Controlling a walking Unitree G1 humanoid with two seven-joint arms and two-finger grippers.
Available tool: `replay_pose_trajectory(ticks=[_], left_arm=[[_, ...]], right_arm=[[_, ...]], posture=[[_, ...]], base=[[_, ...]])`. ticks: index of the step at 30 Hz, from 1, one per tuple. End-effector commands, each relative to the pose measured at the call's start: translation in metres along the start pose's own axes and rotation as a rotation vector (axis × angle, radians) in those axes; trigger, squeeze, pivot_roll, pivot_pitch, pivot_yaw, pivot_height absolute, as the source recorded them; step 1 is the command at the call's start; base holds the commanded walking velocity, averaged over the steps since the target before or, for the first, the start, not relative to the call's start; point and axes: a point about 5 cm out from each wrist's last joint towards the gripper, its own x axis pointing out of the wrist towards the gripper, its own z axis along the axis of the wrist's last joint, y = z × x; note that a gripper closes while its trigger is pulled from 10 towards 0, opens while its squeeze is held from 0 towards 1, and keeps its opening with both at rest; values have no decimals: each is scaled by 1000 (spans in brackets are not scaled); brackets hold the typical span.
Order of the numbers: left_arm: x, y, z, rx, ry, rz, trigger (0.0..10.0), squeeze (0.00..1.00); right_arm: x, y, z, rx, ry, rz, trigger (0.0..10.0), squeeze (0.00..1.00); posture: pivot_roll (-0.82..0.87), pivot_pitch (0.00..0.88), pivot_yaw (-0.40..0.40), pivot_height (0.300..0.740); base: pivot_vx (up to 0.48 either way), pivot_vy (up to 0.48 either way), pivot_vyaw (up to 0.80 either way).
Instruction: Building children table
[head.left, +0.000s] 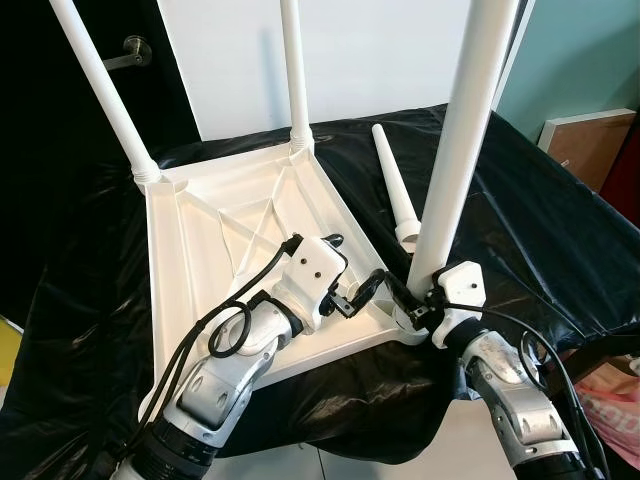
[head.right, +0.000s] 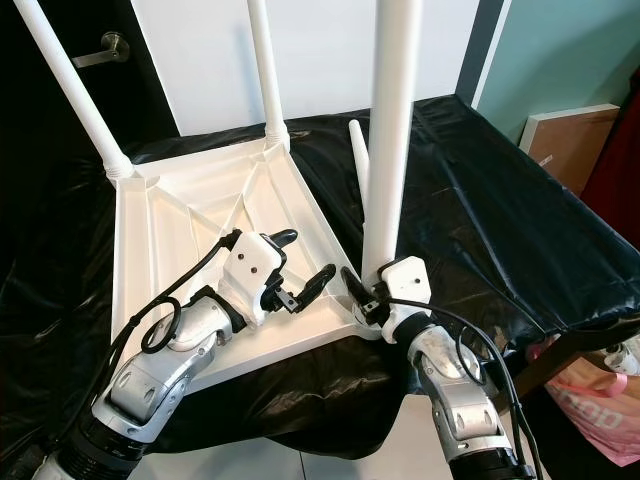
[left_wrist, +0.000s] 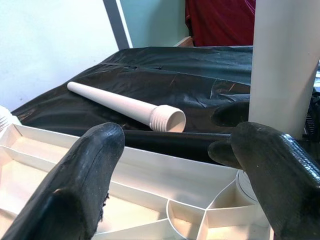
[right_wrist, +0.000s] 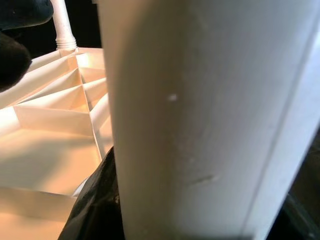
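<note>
A white table top (head.left: 230, 220) lies upside down on a black sheet. Two white legs (head.left: 105, 90) (head.left: 293, 70) stand in its far corners. A third leg (head.left: 465, 130) stands upright at the near right corner socket, and my right gripper (head.left: 420, 303) is shut on its base; that leg (right_wrist: 200, 125) is very close in the right wrist view. My left gripper (head.left: 352, 268) is open just left of that corner, above the ribbed underside, holding nothing. A loose fourth leg (head.left: 393, 185) lies on the sheet beyond, its threaded end (left_wrist: 167, 119) toward me.
The black sheet (head.left: 520, 200) covers the whole work surface and drapes over its near edge. A dark door with a handle (head.left: 130, 52) is at the far left. A wooden board (head.left: 590, 140) leans at the right, and a pink bag (head.right: 600, 400) sits on the floor.
</note>
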Motion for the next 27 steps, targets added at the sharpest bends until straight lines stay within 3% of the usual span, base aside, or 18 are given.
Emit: replay_pose_trajectory(ticks=[1,7,12,14,18,24,27], left_arm=[[-1,-3,1,8,2,-86,10000,0],[-1,-2,2,10,1,-87,10000,0],[-1,-3,2,10,1,-89,10000,0],[-1,-3,2,9,1,-87,10000,0],[-1,-3,2,7,0,-85,10000,0],[-1,-3,2,7,0,-84,10000,0],[-1,-3,2,6,-1,-84,10000,0]], right_arm=[[-16,4,-47,115,252,-22,10000,0],[-16,-3,-49,229,250,-92,10000,0],[-15,-3,-39,175,176,-94,10000,0],[-16,-2,-26,151,58,-105,10000,0],[-17,0,-12,116,-43,-90,10000,0],[-19,2,-10,93,-63,-79,10000,0],[-26,7,-21,51,-25,-56,10000,0]], posture=[[-159,67,40,740],[-160,68,42,740],[-160,70,39,740],[-159,71,38,740],[-160,71,36,740],[-162,72,36,740],[-162,73,35,740]], base=[[0,0,0],[0,0,0],[0,0,0],[0,0,0],[0,0,0],[0,0,0],[0,0,0]])
